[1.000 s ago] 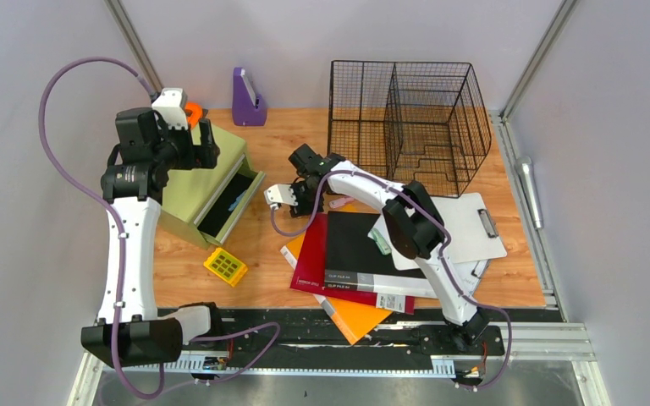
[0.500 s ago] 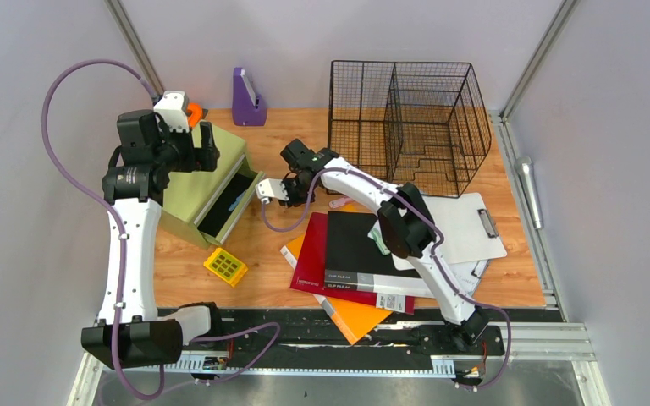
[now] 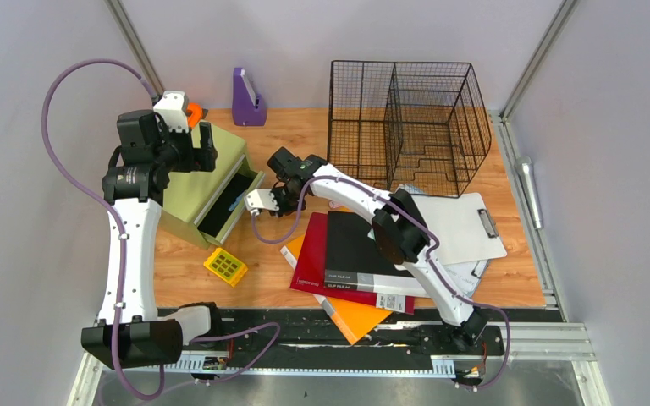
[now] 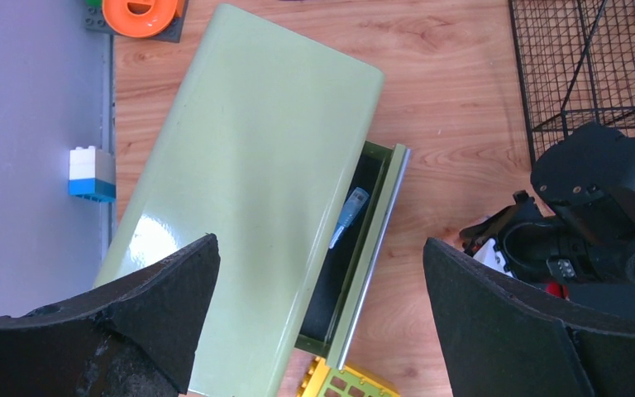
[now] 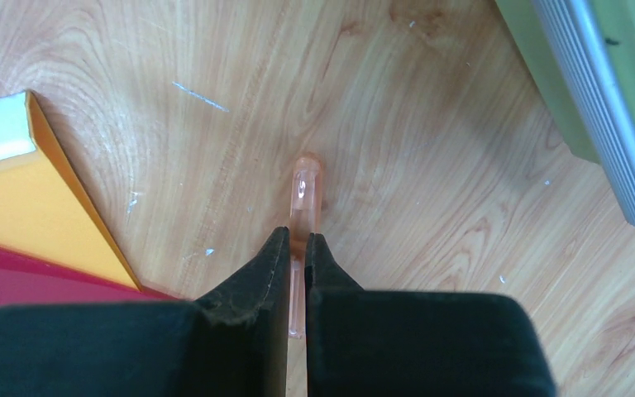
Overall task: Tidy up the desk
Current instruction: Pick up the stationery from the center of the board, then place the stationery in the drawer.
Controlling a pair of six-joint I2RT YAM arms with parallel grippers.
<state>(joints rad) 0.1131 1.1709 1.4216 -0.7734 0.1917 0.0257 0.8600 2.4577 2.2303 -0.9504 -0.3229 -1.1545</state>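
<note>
Desk: the desk (image 3: 288, 139) is the wood-grain top filling the middle of the overhead view, with both arms reaching out over it.
Right pincer: the right gripper (image 5: 298, 241) is pressed together on nothing, just above a slim pink pen (image 5: 305, 186). The pen's rounded end pokes out past the fingertips, on bare wood between an orange folder (image 5: 25, 178) and the drawer front.
Doubt: only the tip shows, so "pen" is a best guess.
Left pincer: the left gripper (image 4: 318, 248) is spread wide and holds nothing, hovering above the green drawer box (image 4: 248, 182).
Drawer: the drawer (image 4: 372, 240) is pulled out on the side facing the right arm, and a small blue item (image 4: 349, 217) lies inside.
Other clutter: a red folder (image 3: 309, 258), a black folder (image 3: 351, 249) and a clipboard (image 3: 465, 224) overlap in a loose pile near the wire basket (image 3: 406, 110). A yellow block (image 3: 225, 266) sits just in front of the drawer box.
Step in hand: probably about to pick up the pen, early in the tidying.
Next move: open the right gripper, lower it around the pen, then close on it. The main risk is clipping the drawer's metal rail.
</note>
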